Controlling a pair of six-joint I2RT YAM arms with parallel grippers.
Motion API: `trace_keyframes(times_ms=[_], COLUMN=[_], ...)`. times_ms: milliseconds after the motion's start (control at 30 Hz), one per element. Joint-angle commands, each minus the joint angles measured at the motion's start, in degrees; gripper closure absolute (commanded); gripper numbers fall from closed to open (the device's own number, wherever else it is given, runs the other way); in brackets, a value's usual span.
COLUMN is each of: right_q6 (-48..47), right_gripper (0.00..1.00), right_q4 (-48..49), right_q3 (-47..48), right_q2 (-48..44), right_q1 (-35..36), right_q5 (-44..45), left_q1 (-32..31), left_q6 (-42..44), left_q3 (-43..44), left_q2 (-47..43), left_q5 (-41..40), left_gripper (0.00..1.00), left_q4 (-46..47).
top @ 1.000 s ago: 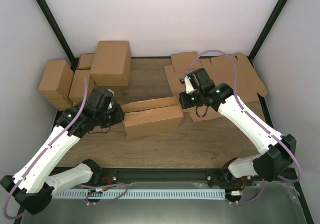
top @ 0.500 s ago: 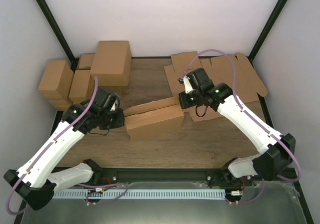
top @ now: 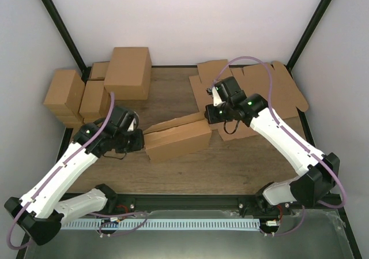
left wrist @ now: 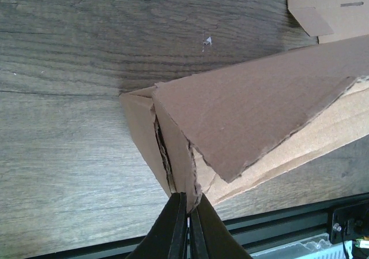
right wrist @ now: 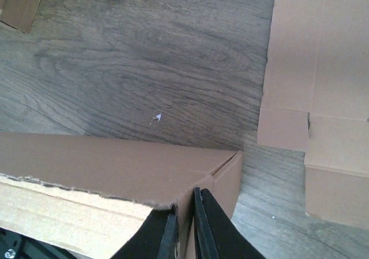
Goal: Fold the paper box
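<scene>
The paper box (top: 176,139) lies mid-counter (top: 230,172) betw. the two arms, long axis left-right. It is partly folded: body formed, long top flap (top: 173,122) on the far side not yet down flat. L jaws are shut tight on the left end panel (left wrist: 141,132), pinching its thin edge at the near corner. R jaws are all but closed w/ the right end wall's edge betw. them, so both ends are held. Risks, as I judge them: the card at the left end looks ragged along its crease, so a twist or pull from L could tear it further. R has only a sliver and could slip off if the box shifts, letting that wall spring out. Arms pulling apart would skew the body. Flat blanks (top: 277,92) sit just beside R and could snag. Finished cartons (top: 127,71) are far left, well apart.
</scene>
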Motion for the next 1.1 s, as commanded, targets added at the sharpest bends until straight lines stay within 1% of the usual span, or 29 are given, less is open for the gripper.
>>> trace_keyframes(times_ms=[0,133,333,500,633,833,967,1067], right_q6=[5.87,7.33,6.6,3.52,1.43,0.96,0.07,0.38], right_gripper=[0.91,0.9,0.93,0.93,0.96,0.98,0.99,0.99], right_q4=[-2.77,-2.57,-0.77,-2.23,-3.26,-2.46,-2.23,-2.47], right_q3=[3.73,3.33,-1.38,-2.45,-2.46,-3.66,-4.5,-4.48], right_q2=[1.74,1.47,-1.34,-1.76,-2.04,-2.72,-2.96,-3.11], right_q1=[0.68,1.87,2.71,3.18,3.18,3.18,3.19,3.17], right_q5=[-4.26,-2.32,1.09,5.03,7.63,7.46,9.28,8.62], left_q1=[0.02,-0.02,0.02,0.0,0.01,0.02,0.02,0.02], left_q6=[-0.41,-0.89,-0.88,-0.92,-0.92,-0.89,-0.87,-0.89], left_q3=[-1.16,-1.48,-2.23,-2.15,-1.85,-1.76,-1.59,-1.44], left_q2=[0.03,-0.74,-1.47,-1.96,-1.73,-1.35,-1.29,-1.09], left_q5=[1.5,1.94,1.66,0.75,0.35,0.4,0.13,0.32], left_gripper=[0.96,0.96,0.96,0.96,0.96,0.96,0.96,0.96], left_q4=[-0.51,0.79,1.38,1.22,0.99,1.21,1.16,1.36])
